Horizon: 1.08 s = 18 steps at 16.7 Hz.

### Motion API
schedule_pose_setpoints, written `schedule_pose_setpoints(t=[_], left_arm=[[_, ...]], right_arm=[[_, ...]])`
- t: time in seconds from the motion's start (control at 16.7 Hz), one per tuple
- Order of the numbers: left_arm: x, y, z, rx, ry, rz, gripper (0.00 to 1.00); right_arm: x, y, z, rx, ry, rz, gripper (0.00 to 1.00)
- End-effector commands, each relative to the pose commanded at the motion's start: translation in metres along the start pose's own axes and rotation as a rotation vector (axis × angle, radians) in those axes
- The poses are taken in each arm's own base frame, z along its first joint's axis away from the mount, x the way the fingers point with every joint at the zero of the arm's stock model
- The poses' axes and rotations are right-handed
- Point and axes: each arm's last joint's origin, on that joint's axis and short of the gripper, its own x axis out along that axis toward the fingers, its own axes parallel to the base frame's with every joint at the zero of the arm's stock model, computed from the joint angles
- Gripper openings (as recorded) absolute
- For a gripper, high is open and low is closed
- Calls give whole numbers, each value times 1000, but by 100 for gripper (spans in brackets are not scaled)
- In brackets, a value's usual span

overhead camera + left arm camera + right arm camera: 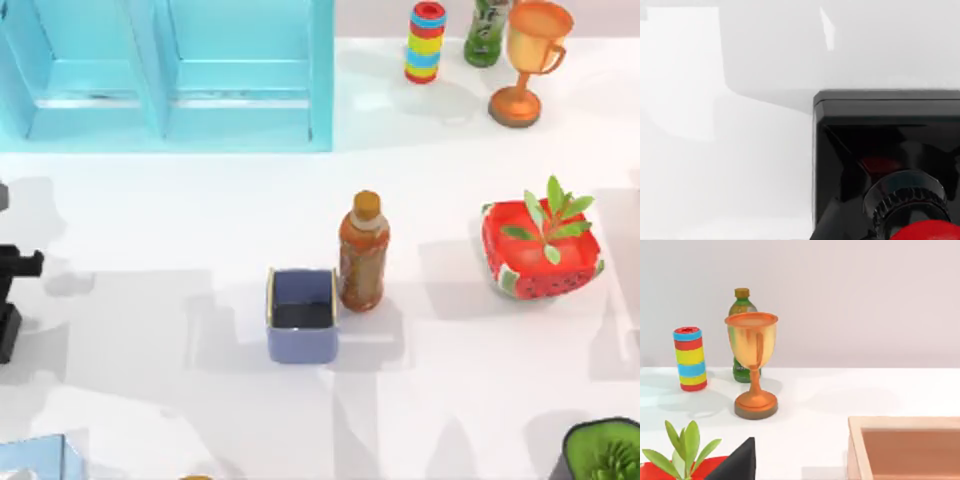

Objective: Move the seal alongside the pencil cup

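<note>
White surface [150, 250] under everything. Along its far edge, toward the left corner, a big light-blue cabinet [165, 70] with two open bays. Toward the right edge, a red watermelon-patterned planter [540, 255] with a green sprig. Near the middle, an upright amber bottle [363, 252] with a tan cap. Just beside it on the left, touching or nearly so, the pencil cup [302, 315]: periwinkle, square-sided, pale rim, dark inside, upright.

At the far edge toward the right corner, an orange trophy cup [528, 60], then a green bottle [487, 30] and a striped can [427, 42] in red, yellow and blue bands, all three standing close together. Cut off at the near right corner, a dark pot of green leaves [605, 455]. Cut off at the near left corner, a pale blue box [35, 458].

In the right wrist view, a tan open box [905, 445] near the camera, well apart from the trophy cup.

In the left wrist view, the seal [880, 150]: black square block flat on the surface, upright, glossy red knob [925, 232] over a ribbed black collar, very close to the camera. It is well to the left of the pencil cup.

Left claw [22, 268] at the left edge of the surface, well apart from the pencil cup; opening and hold: cannot tell. Right claw [737, 462] seen as a dark wedge before the planter; opening: cannot tell.
</note>
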Motion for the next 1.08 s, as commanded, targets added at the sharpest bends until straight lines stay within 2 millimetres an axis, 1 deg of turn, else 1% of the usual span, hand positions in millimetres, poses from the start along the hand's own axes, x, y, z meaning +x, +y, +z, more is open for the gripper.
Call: schedule_pose_setpoints(t=[0.24,0.3,0.84,0.96,1.08], left_arm=[[0,0,0,0,0,0,2],[0,0,0,0,0,0,0],[-1,-1,0,3,-1,0,0],[-8,-11,6,3,2,-1,0],[-27,-32,15,3,1,0,0]], right_arm=[[0,0,0,0,0,0,100],[0,0,0,0,0,0,100],[0,0,0,0,0,0,100],[0,0,0,0,0,0,100],[0,0,0,0,0,0,100]])
